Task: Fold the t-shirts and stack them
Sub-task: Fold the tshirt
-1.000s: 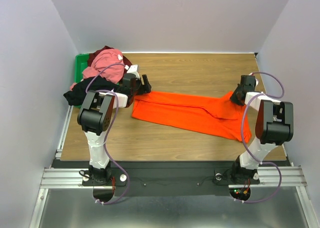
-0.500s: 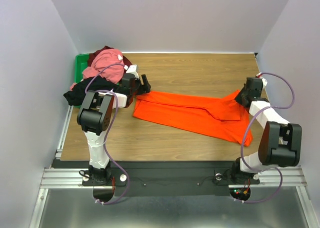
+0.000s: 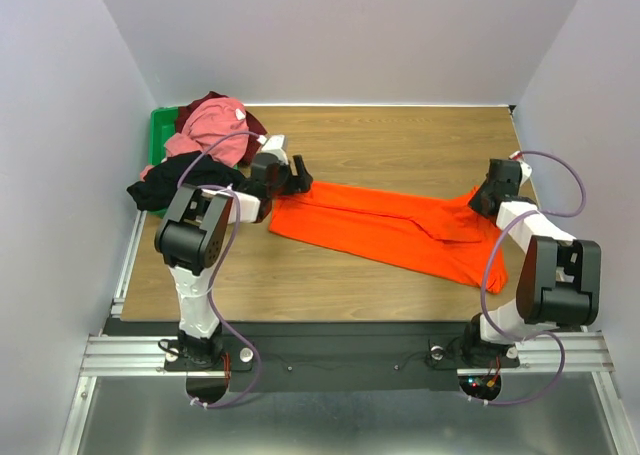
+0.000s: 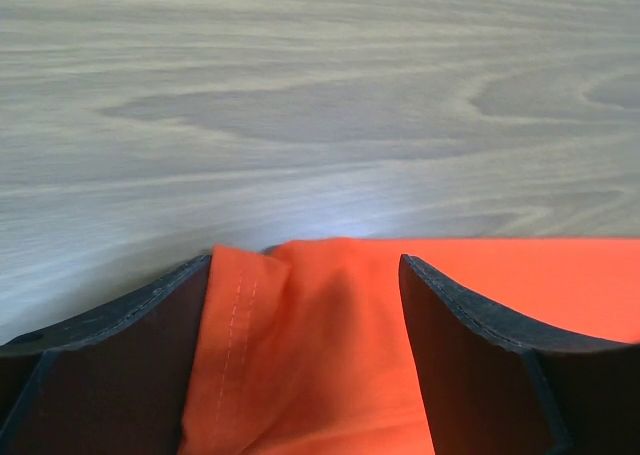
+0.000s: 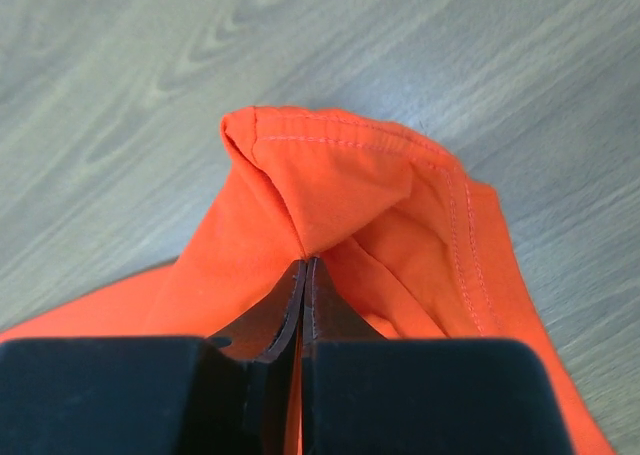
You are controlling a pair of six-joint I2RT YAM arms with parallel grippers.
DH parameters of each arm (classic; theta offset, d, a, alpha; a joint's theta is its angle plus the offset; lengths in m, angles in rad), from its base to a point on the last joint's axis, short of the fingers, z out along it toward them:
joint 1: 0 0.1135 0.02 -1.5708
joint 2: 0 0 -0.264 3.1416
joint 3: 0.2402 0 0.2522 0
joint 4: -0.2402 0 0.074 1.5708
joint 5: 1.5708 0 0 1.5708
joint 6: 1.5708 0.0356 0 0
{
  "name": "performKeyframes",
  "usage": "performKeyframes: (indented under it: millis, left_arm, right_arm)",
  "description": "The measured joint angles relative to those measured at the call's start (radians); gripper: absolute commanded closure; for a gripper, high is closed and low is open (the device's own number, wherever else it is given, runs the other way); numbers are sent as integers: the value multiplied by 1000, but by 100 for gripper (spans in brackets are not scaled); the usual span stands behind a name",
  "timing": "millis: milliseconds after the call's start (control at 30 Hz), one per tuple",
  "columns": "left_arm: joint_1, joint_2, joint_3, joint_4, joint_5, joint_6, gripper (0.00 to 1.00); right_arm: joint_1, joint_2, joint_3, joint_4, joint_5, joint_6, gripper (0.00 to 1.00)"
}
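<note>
Light is bright & even, comes from above. Top view is sharp, shadows soft & small. Left wrist view: pale shiny spot on the table, far wood a bit blurry. Right wrist view: orange shirt stitches look sharp.

Above the aluminium rail, the left arm and the right arm were each built of white links and bulky black joint housings, with a thin purple cable looping off each. Small red lights glowed just below the rail's right end. The left gripper had broad, curved black fingers; the right gripper had flat black ones, thin-edged.
</note>
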Motion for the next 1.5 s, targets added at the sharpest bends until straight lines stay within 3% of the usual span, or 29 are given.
performKeyframes:
  millis: [200,400,867,1067,1300,1500]
  left_arm:
    - [-124,21,34,4,16,4,16]
    - [-118,55,50,13,7,5,16]
    - [-115,-69,-54,-55,-309,3,16]
    - [-188,-160,-77,-63,-427,26,16]
    - [-284,-172,-69,-49,-406,73,15]
    - [-277,-21,66,-96,-351,109,15]
  right_arm:
    - [0,20,0,-10,0,2,89]
    - [0,20,0,-10,0,3,86]
    - [0,28,0,-10,-12,4,85]
    - [0,40,2,-10,-18,6,81]
    - [0,40,2,-10,-28,7,79]
    - [0,40,2,-10,-34,7,78]
